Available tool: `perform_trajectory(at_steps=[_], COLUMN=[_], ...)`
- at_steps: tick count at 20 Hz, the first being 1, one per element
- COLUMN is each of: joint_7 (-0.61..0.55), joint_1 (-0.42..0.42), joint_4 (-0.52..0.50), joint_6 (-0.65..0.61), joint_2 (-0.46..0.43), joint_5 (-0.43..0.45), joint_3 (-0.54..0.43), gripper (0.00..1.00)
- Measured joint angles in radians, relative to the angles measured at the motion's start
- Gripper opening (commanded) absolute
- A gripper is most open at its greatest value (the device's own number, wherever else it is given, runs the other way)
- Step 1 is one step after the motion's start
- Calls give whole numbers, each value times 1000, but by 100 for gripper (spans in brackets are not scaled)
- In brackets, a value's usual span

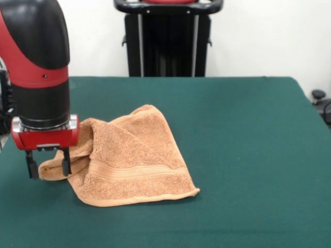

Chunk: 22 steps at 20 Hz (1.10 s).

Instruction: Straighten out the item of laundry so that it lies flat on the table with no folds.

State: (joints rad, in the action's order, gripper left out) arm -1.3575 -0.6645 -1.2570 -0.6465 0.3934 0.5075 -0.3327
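Observation:
The orange-tan towel lies crumpled on the left part of the dark green table. It is folded over itself, with a woven band stripe along its near edge and a raised fold at its left. My gripper hangs from the red and black arm at the left, down at the towel's left end. Its two black fingers stand apart, and the towel's rolled left corner lies between them. The raised fold stands beside the gripper's red body. No white tag shows.
The black pedestal stands at the table's far side, in front of a white wall. A dark object sits beyond the table's right edge. Bare green table extends to the right of the towel and in front of it.

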Motion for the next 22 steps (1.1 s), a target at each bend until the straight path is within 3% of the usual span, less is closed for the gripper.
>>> perform_trajectory(at_steps=[22], joint_7=[0], joint_1=[-9], joint_4=[-47], joint_6=[40], joint_2=[-8], joint_5=[0], joint_3=[0], gripper=[100])
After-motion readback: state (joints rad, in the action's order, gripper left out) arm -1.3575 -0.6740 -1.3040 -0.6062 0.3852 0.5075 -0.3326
